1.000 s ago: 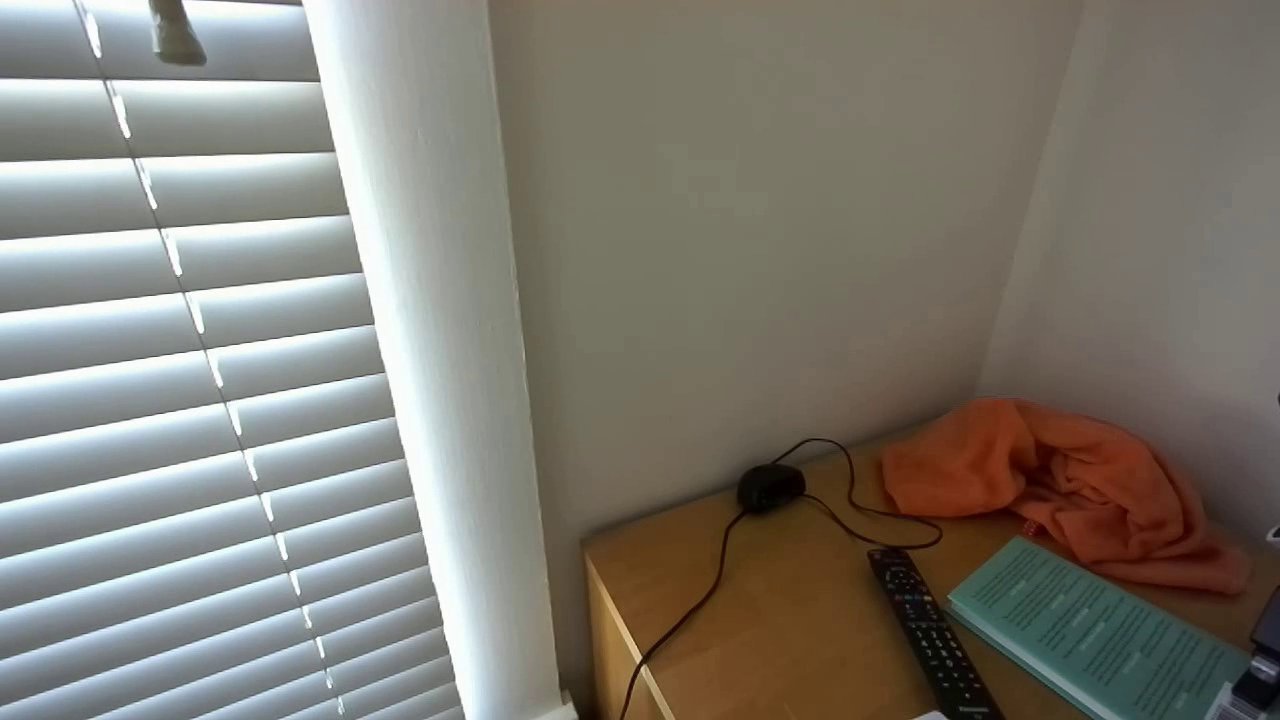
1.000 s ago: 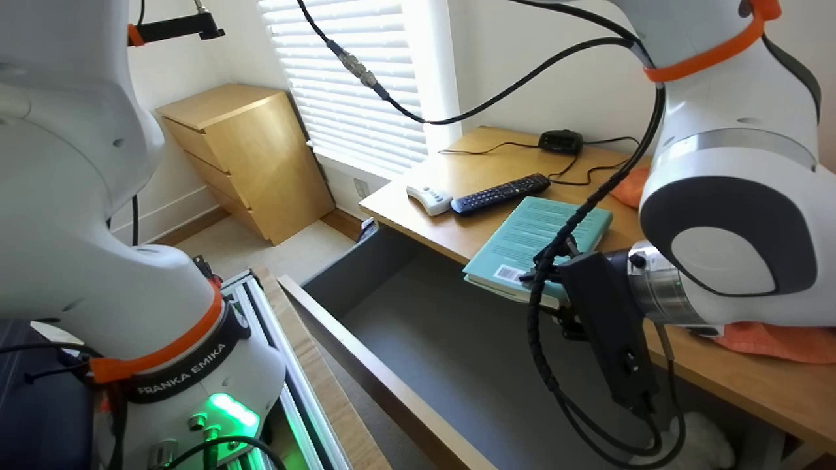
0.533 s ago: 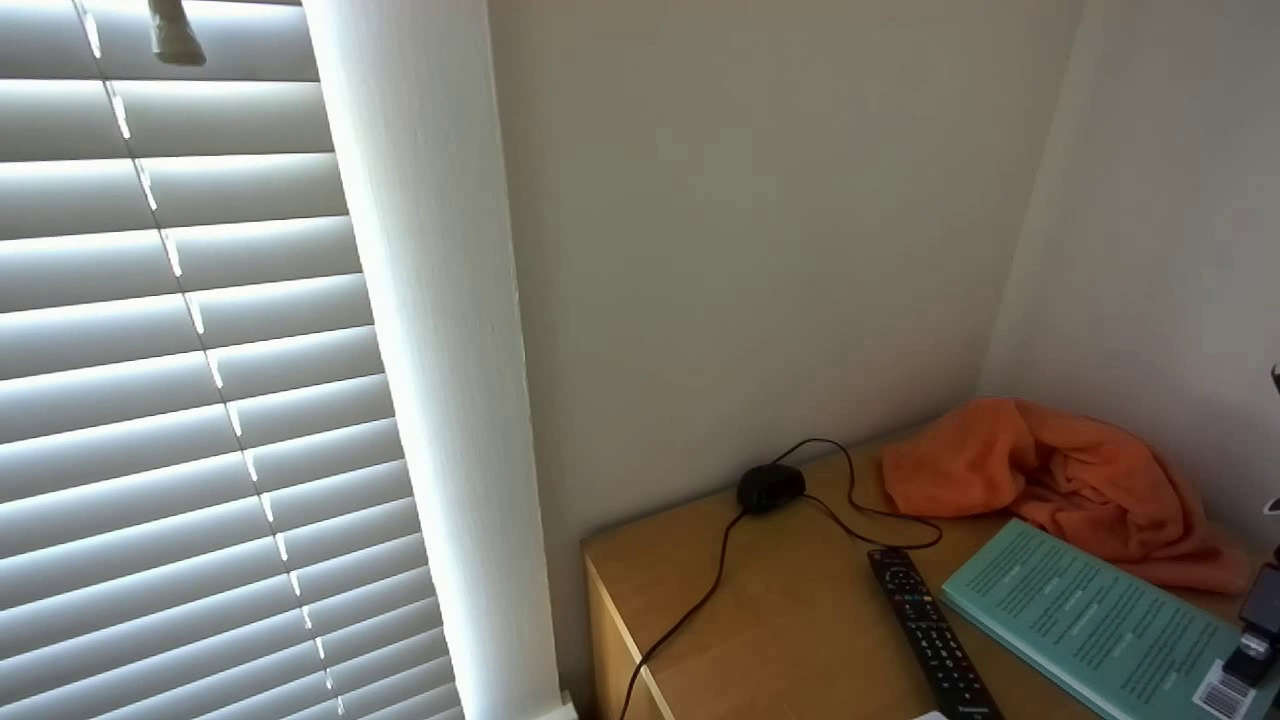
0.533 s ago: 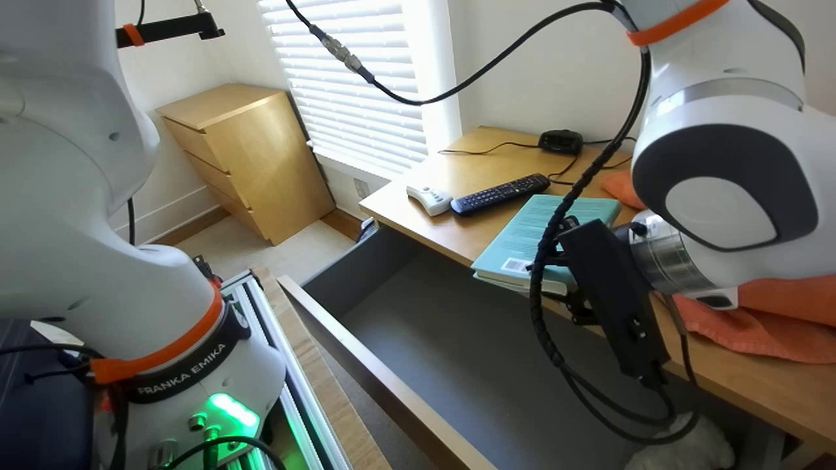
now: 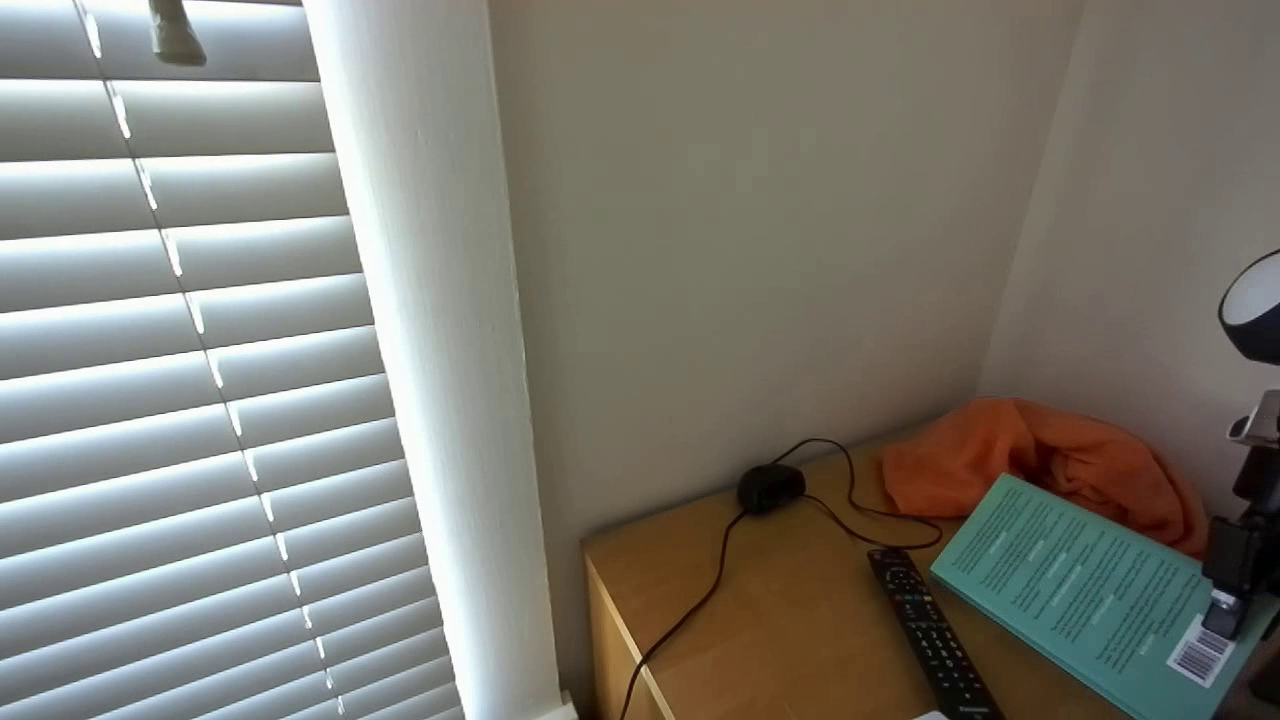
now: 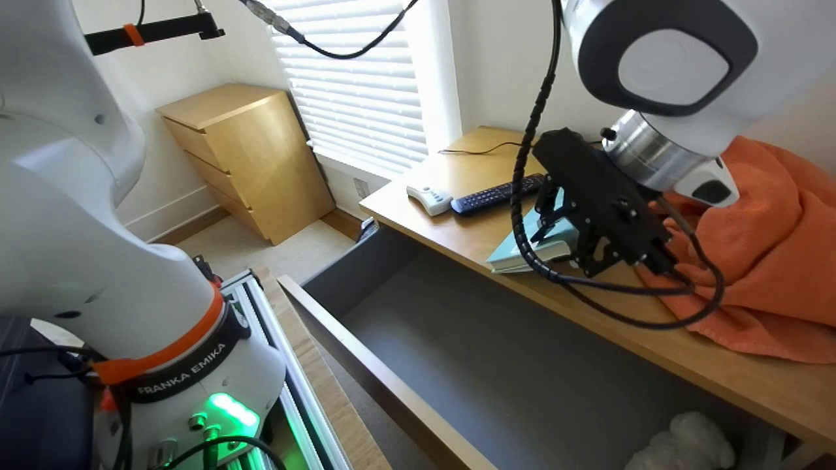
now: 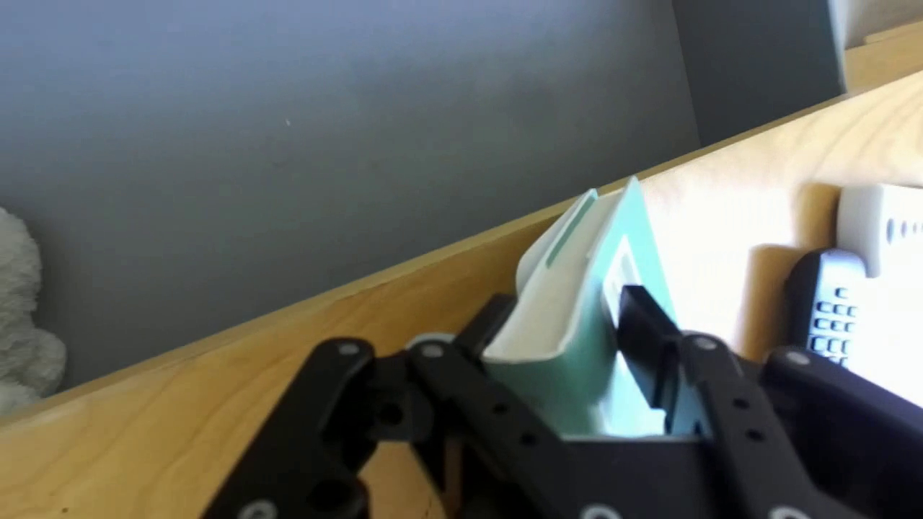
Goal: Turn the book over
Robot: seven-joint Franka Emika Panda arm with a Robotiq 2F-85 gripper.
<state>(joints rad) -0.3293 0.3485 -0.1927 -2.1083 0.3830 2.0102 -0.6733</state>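
The teal book [image 5: 1080, 590] shows text and a white barcode label on its upper cover. It is tilted, with the edge by the orange cloth raised; whether its low edge touches the desk is hard to tell. My gripper [image 7: 566, 317] is shut on the book's near end, one finger on the barcode cover and one on the opposite cover. In the wrist view the spine faces the gripper and the pages show at the end. In an exterior view the gripper [image 6: 555, 240] and cable hide much of the book [image 6: 516, 254].
A black remote [image 6: 493, 198] and a white controller [image 6: 430, 199] lie beside the book. An orange cloth [image 6: 764, 254] lies behind. A drawer [image 6: 470, 346] stands open below the desk edge. A black device [image 5: 770, 487] trails cords.
The gripper has risen and rolled, moving toward the wall and carrying the book along. The book has gone from nearly flat to tilted, its cloth-side edge lifted.
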